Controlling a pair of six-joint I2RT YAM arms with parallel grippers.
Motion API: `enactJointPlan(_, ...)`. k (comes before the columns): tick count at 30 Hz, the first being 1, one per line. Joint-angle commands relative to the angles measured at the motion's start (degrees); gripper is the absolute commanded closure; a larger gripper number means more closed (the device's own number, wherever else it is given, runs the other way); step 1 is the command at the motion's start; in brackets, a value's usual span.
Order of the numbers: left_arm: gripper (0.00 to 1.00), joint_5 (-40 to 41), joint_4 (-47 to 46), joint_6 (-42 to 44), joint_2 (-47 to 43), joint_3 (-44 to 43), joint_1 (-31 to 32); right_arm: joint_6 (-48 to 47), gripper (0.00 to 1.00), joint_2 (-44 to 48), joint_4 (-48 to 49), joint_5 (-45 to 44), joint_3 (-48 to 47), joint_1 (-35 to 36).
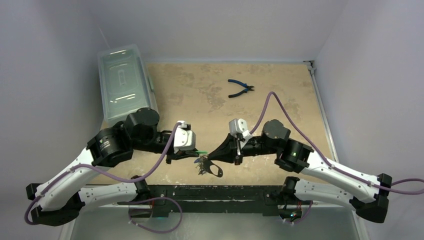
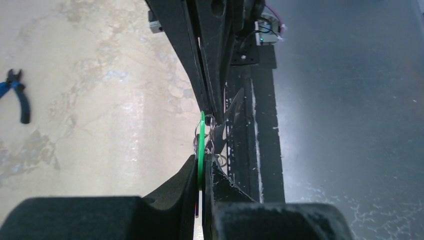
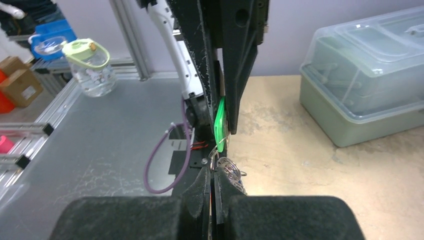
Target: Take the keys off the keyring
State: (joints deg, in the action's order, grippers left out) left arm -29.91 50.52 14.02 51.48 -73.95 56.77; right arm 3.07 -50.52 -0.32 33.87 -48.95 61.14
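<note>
Your left gripper (image 2: 202,164) was clamped shut on the green key (image 2: 201,137), high above the table. Your right gripper (image 3: 214,174) was pinched fully closed beside the keyring (image 3: 231,172); whether it gripped anything, you couldn't tell.

Robotics lab, aluminium frame rails (image 3: 131,40), plain-walled enclosure, worn plywood bench (image 1: 200,95), blue-handled pliers (image 1: 240,89)
</note>
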Motion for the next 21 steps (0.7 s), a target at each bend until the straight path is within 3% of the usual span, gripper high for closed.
enactJointPlan(1, 1.0, 7.6, -4.77, -1.33, -2.57, -3.04, 0.05, 2.99, 1.0, 2.39, 0.49, -6.43, -0.57, 0.38)
enactJointPlan(12, 1.0, 15.42, -5.93, -2.13, -4.08, 1.36, 0.02, 9.55, 1.0, 6.11, 2.47, -19.45, 0.31, 0.38)
enactJointPlan(21, 1.0, 16.76, -9.86, -3.64, -5.42, 5.27, 0.05, 11.66, 1.0, 7.53, 5.67, -20.52, 2.04, 0.38)
